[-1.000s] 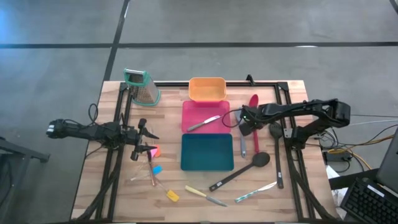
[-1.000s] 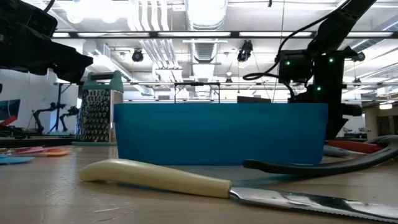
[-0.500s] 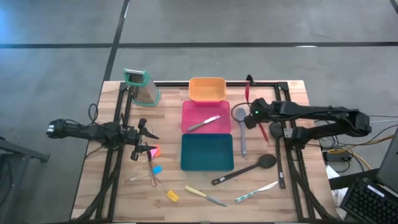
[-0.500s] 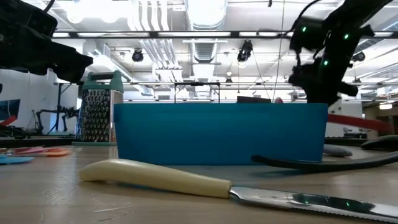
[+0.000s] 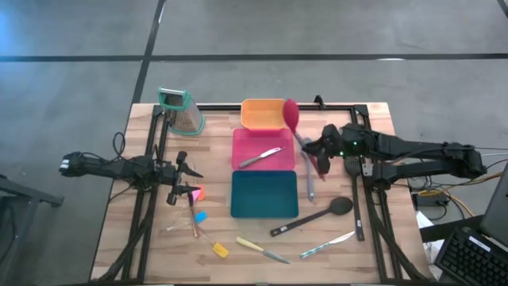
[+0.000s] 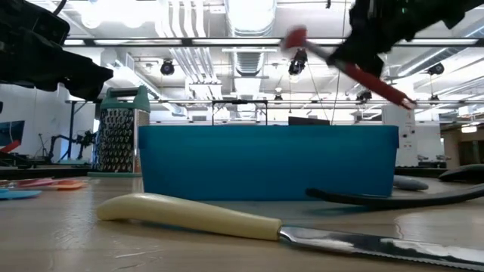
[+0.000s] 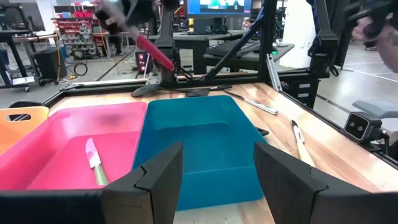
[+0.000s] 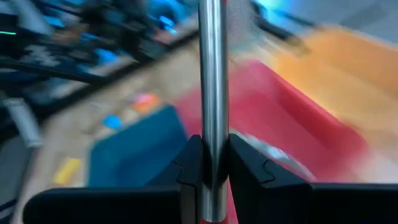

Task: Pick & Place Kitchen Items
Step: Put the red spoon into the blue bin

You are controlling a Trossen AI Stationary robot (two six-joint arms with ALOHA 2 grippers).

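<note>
- Wooden slatted table [image 5: 143, 238] under trays and scattered cutlery.
- Right claw [image 8: 210, 163] clamped on long red spoon [image 5: 290, 116], lifted beside pink tray [image 5: 243, 141].
- Left claw [image 7: 214, 171] wide, waiting.
- Could swivel loose: thin handle pinched off-centre.

Overhead, table-level and both wrist cameras all share the teal tray [image 5: 264, 194].

Grater [image 5: 182, 110], orange [image 5: 263, 114], pink [image 5: 258, 140], teal trays [image 5: 264, 195]

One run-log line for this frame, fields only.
right gripper: shut on red spoon, lifted above pink tray | left gripper: open, waiting at table's left | teal tray: empty
</note>
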